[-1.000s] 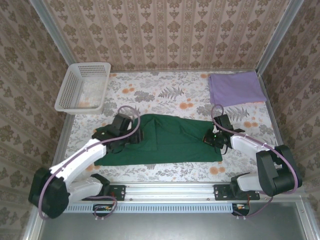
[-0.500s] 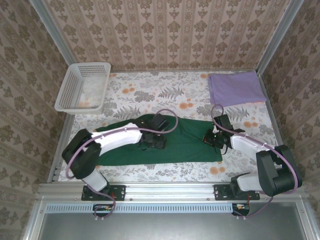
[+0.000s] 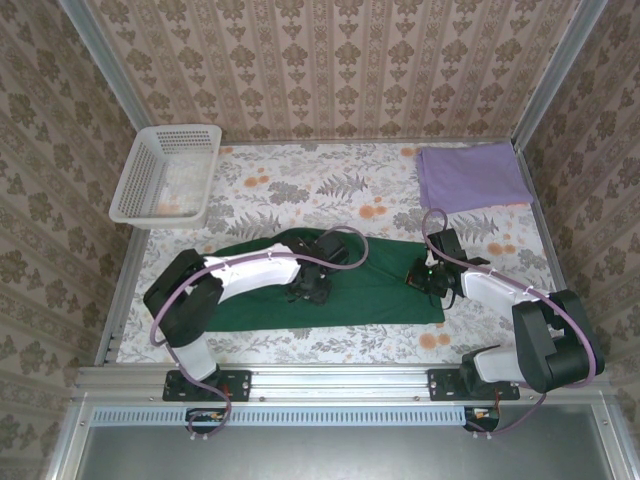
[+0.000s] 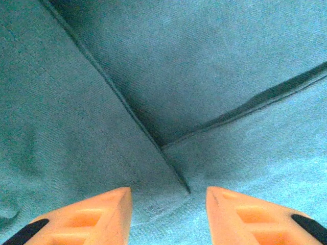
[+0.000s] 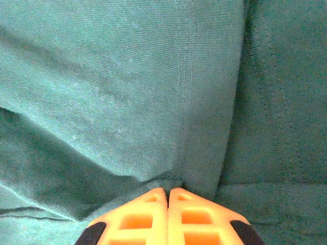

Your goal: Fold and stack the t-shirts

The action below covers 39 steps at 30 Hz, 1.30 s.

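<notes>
Green shirt (image 3: 375,292) lies flat on the bench (image 3: 300,180), mid-fold. The purple shirt (image 3: 470,175) sits folded, just beyond the green shirt's far right corner.

Left claw (image 3: 306,290) hangs over the green shirt's middle, released: its fingers (image 4: 107,204) stand apart w/ a folded corner of cloth lying flat just ahead of the gap, nothing pinched. Right claw (image 3: 422,277) is at the green shirt's right end, clenched. Going by the puckers running to its tips in the right wrist view, it grips a thin pinch of that shirt.

Watch-outs:
- If you shut the left claw this low, it may catch both layers & drag the fresh fold open when you lift.
- Your left arm lies across the green shirt's left half. Pull back w/o lifting first & the sleeve of the arm or its cable can rake the cloth askew.
- The right pinch looks thin. Any tug from the left side may slip it free, & the right edge skews.

Vs a sec ago: the left claw was a little left of the green shirt's middle and is now over it. The shirt's upper left edge is unchanged. The right claw, purple shirt & basket (image 3: 135,190) are unchanged.
</notes>
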Each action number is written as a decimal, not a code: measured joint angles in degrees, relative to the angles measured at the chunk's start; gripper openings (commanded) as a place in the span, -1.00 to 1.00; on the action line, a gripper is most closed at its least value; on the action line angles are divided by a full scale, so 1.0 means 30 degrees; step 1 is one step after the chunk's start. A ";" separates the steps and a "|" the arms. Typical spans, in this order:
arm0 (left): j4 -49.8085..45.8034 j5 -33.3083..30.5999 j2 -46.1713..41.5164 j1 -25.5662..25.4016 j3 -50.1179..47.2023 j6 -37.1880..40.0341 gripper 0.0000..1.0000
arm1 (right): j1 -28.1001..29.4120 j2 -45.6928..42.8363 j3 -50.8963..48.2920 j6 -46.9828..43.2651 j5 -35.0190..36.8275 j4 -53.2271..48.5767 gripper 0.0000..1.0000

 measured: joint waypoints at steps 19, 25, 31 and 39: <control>0.0175 -0.0066 0.1049 0.0000 0.0073 0.0306 -0.59 | 0.0000 0.0000 0.0000 0.0000 0.0000 0.0000 -1.00; 0.0175 -0.0197 0.1049 0.0000 0.0073 0.0328 -0.64 | 0.0000 0.0000 0.0000 0.0000 0.0000 0.0000 -1.00; 0.0197 -0.0197 0.1027 0.0000 0.0073 0.0415 -0.83 | 0.0000 0.0000 0.0000 0.0000 0.0007 0.0000 -1.00; 0.0182 -0.0372 0.0546 0.0000 0.0073 0.0444 -1.00 | 0.0015 0.0000 0.0000 0.0000 0.0007 -0.0007 -1.00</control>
